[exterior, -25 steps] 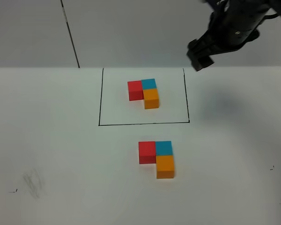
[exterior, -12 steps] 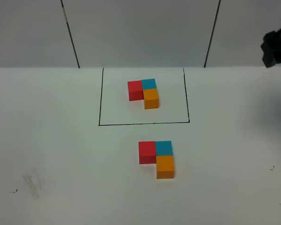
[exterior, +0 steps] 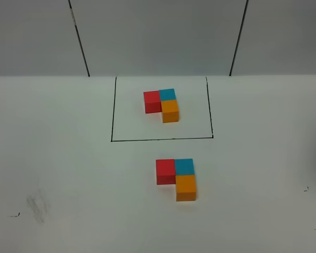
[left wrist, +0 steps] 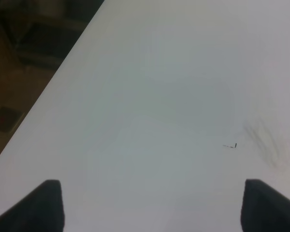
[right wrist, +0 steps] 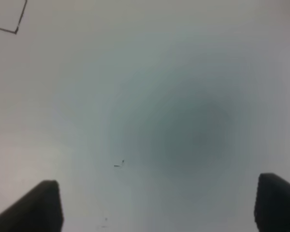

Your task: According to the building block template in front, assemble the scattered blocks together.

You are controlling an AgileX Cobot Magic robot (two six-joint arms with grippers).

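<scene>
Exterior high view, white desk (exterior: 63,158), near to far. Toward the near edge: faint grey smudge (exterior: 37,205) at the left side. Just right of the desk's centre: three blocks (exterior: 176,178), joined in an L and touching — red block (exterior: 165,172) left, blue block (exterior: 184,166) right, orange block (exterior: 185,187) nearest the front edge. Behind, toward the far edge: black rectangle outline (exterior: 111,113) enclosing the building block template (exterior: 162,104), same L of red, blue and orange, well apart from the near cluster. No arm in this view.

Left wrist view: left gripper (left wrist: 152,205), fingers (left wrist: 48,203) wide apart over bare desk, nothing between. Right wrist view: right gripper (right wrist: 157,203), fingers (right wrist: 46,205) likewise spread wide, empty, above its own shadow.
</scene>
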